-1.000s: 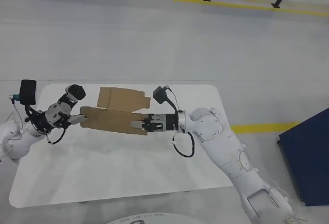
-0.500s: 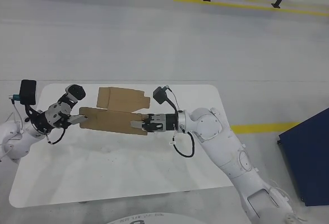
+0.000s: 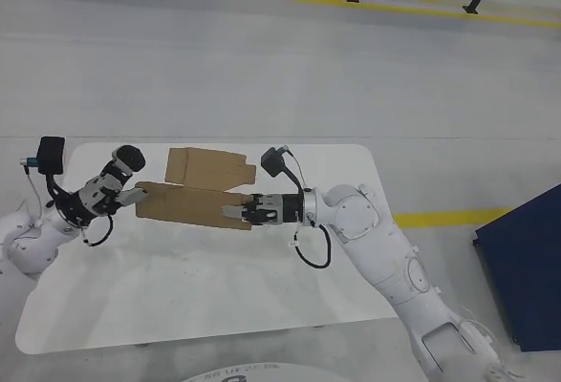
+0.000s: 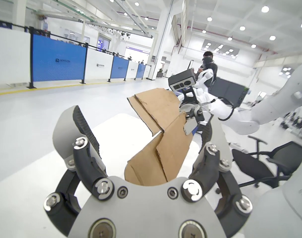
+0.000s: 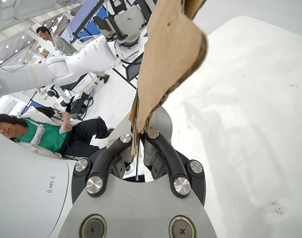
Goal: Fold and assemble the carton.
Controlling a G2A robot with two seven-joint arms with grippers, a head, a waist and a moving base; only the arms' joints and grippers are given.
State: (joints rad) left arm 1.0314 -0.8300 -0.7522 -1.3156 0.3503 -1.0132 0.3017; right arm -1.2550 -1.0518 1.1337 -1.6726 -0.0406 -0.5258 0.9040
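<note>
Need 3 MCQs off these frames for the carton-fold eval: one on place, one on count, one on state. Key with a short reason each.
1. Where is the carton's far panel?
A. over the white table, beyond the near panel
B. on the floor
C. on a chair

2. How many cardboard pieces are in the top view?
A. one
B. two
C. four

3. What state is the right pincer in?
A. open, clear of any cardboard
B. shut on the held carton
C. shut on nothing

Key:
1 A, the far brown panel is held up off the tabletop near its far edge.
2 A, both panels are one joined carton, held by the right arm alone.
3 B, the right wrist view shows both fingers pressed on the carton's edge.
</note>
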